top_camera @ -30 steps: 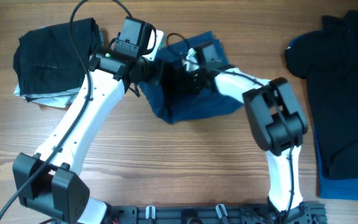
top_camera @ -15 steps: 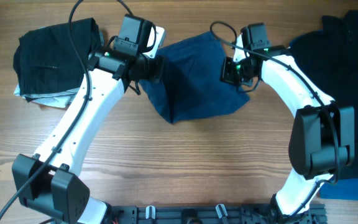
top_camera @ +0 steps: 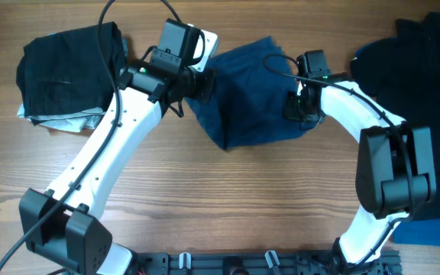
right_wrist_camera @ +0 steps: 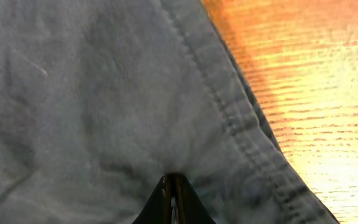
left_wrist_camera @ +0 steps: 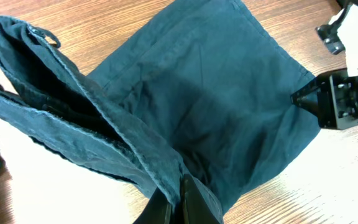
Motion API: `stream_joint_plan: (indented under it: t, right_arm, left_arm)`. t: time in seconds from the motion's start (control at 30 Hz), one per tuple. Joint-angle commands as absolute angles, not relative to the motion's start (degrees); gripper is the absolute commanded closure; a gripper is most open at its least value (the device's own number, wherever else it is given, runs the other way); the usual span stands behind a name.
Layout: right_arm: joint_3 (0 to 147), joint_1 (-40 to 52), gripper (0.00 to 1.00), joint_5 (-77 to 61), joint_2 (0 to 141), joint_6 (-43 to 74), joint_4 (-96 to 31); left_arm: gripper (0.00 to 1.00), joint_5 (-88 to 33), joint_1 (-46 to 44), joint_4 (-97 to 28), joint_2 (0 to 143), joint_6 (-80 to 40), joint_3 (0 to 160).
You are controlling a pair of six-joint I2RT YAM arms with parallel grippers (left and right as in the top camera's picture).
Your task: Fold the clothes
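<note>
A dark blue garment (top_camera: 247, 95) lies folded at the middle back of the table, held by the left gripper only. My left gripper (top_camera: 197, 85) is shut on its left edge; the left wrist view shows the jaws (left_wrist_camera: 182, 190) pinching a seamed fold of the blue cloth (left_wrist_camera: 204, 93). My right gripper (top_camera: 295, 105) is shut and presses on the garment near its right edge; the right wrist view shows its empty shut jaws (right_wrist_camera: 173, 185) resting on the cloth (right_wrist_camera: 104, 93) near a stitched hem.
A folded black garment (top_camera: 67, 65) lies on a pale cloth (top_camera: 59, 121) at the back left. A black shirt with a white logo (top_camera: 426, 99) lies on blue cloth (top_camera: 426, 229) at the right edge. The wooden table (top_camera: 228, 206) shows in front.
The right gripper swung, already shut, from over the garment's middle out to its right edge. The left gripper shifted slightly right, and the garment moved right with it.
</note>
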State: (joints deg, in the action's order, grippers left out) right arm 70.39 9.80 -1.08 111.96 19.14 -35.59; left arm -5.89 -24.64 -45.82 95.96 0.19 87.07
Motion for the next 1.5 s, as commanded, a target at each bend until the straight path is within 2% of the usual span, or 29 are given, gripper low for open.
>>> stream_joint_plan:
  t: [0.0, 0.2, 0.4, 0.67, 0.8, 1.07, 1.47]
  right_arm:
    - [67.7, 9.6, 0.96, 0.6, 113.1, 18.6, -34.2]
    - [65.5, 9.7, 0.96, -3.0, 113.1, 17.9, -32.7]
    - [65.5, 10.2, 0.96, -11.6, 113.1, 18.0, -32.5]
    - [65.5, 15.1, 0.96, -11.8, 113.1, 18.3, -32.4]
    - [65.7, 16.7, 0.96, -11.5, 113.0, 18.2, -32.6]
    - [74.8, 15.9, 0.95, -12.8, 110.4, 18.0, -39.4]
    - [78.5, 5.7, 0.95, -6.9, 108.2, 17.7, -46.0]
  left_arm:
    - [0.96, -6.8, -24.9, -45.3, 94.5, 1.4, 88.8]
    - [0.96, -0.6, -23.9, -49.4, 94.5, 4.4, 88.8]
    - [0.96, 0.7, -18.7, -55.0, 94.5, 7.3, 92.6]
    - [0.96, -0.1, -13.6, -59.4, 94.5, 8.8, 98.0]
    - [0.96, -5.1, -14.3, -58.5, 95.3, 8.8, 98.0]
    - [0.96, -5.6, -20.8, -57.5, 95.9, 8.8, 97.9]
    - [0.96, -8.0, -25.5, -56.8, 100.9, 8.8, 97.9]
